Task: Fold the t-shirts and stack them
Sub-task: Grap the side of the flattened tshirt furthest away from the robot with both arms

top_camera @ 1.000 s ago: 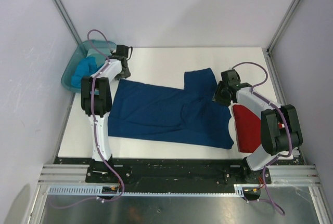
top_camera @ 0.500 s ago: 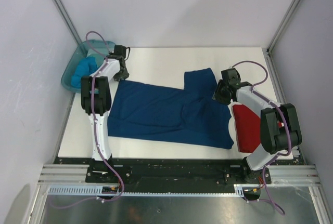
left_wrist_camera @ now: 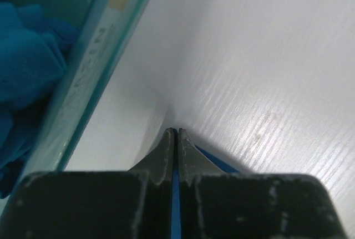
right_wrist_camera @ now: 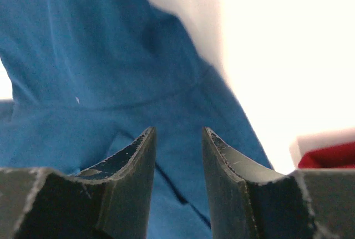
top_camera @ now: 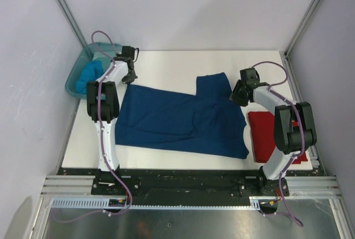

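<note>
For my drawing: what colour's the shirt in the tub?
Turquoise shirt, clearest in left wrist view.

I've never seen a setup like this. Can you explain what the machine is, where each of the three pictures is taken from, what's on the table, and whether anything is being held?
The machine is two robot arms, a left arm and a right arm, bolted at the near edge of a white table. The wide picture looks down from above and behind them. The other two come from small cameras on the wrists, each looking past that arm's own claw.

A navy t-shirt lies spread across the table. A red t-shirt lies beside the right arm, and a turquoise t-shirt sits bunched in a teal tub at the far left.

The left claw is shut, pinching the navy shirt's far left corner. The right claw is open over the navy shirt, holding nothing.
</note>
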Robot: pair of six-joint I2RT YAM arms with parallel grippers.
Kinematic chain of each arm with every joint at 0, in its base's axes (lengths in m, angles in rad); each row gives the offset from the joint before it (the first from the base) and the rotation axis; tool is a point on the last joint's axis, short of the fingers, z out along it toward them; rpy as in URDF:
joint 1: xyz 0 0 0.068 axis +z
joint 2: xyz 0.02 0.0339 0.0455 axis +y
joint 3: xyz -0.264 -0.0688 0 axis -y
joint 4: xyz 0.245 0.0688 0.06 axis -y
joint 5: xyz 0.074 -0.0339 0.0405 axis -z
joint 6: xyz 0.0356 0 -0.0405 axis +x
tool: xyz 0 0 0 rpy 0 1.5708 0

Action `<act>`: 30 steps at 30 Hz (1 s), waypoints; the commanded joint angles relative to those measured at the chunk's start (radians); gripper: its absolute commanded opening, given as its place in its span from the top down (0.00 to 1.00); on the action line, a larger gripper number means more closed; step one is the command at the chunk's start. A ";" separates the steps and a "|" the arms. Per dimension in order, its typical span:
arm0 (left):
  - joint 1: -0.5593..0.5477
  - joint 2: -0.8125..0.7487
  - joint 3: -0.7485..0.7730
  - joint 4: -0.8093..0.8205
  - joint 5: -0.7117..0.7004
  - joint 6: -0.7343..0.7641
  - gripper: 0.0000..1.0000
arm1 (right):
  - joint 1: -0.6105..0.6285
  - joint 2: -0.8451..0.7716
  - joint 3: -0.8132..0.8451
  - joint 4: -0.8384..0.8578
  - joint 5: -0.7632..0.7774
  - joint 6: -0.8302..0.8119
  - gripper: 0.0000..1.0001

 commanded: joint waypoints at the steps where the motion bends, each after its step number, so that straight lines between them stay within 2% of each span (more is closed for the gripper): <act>1: 0.007 -0.015 0.054 0.004 -0.031 0.004 0.99 | -0.039 0.068 0.098 0.095 0.048 -0.005 0.57; 8: 0.008 -0.021 0.042 0.005 -0.005 -0.003 1.00 | -0.074 0.276 0.336 0.108 0.061 -0.036 0.51; 12: 0.008 -0.024 0.037 0.005 0.004 -0.006 1.00 | -0.072 0.418 0.522 0.036 0.041 -0.052 0.48; 16: 0.010 -0.024 0.036 0.005 0.012 -0.004 1.00 | -0.069 0.509 0.638 -0.009 0.017 -0.057 0.46; 23: 0.012 -0.023 0.038 0.006 0.024 -0.005 1.00 | -0.062 0.575 0.738 -0.045 -0.040 -0.054 0.44; 30: 0.014 -0.020 0.038 0.005 0.037 -0.004 1.00 | -0.058 0.561 0.735 -0.028 -0.061 -0.026 0.44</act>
